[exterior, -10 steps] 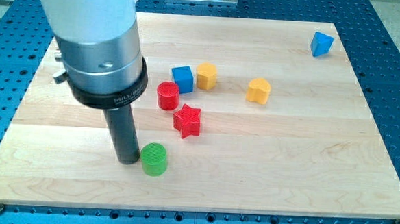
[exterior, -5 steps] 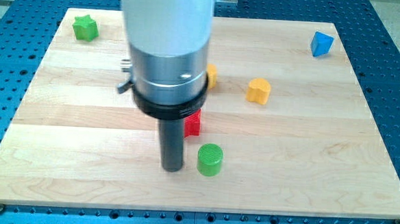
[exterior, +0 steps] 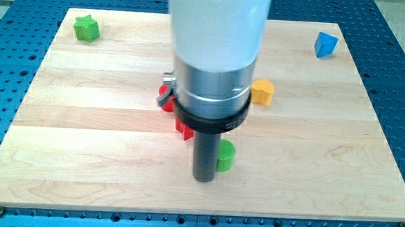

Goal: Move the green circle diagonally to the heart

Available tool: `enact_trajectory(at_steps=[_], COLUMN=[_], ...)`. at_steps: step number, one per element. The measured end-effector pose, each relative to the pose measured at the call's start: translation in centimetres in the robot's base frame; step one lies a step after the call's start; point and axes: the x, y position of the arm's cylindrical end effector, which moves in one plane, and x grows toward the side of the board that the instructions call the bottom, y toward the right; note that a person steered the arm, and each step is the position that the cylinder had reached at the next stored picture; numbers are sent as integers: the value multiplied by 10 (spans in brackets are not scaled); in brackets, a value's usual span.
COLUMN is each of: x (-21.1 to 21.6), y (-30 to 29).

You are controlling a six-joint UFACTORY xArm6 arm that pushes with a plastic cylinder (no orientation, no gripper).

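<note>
The green circle (exterior: 226, 156) stands on the wooden board right of centre, near the view's bottom, half hidden behind my rod. My tip (exterior: 204, 177) rests on the board touching the circle's left side, slightly below it. The yellow heart (exterior: 262, 92) lies up and to the right of the circle, partly covered by the arm's silver body. A red star (exterior: 183, 129) and a red cylinder (exterior: 164, 97) show only as slivers at the arm's left edge.
A green star (exterior: 86, 28) sits at the board's top left corner. A blue block (exterior: 325, 44) sits at the top right. The arm's wide body (exterior: 213, 51) hides the board's middle, including other blocks there.
My tip has slid to the view's right, pushing the green circle right and slightly up. The arm now covers the red, blue and yellow blocks in the middle.
</note>
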Motion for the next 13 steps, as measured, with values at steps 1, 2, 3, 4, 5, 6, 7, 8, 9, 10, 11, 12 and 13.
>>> enact_trajectory(at_steps=[1,2,3,4,5,6,7,8,9,10,11,12,13], x=[0,26,47,39,6,-35,-49,-47,-30,-1,13,13,10], y=[0,4,41,67,66,64,49,48,83,109,92,69,58])
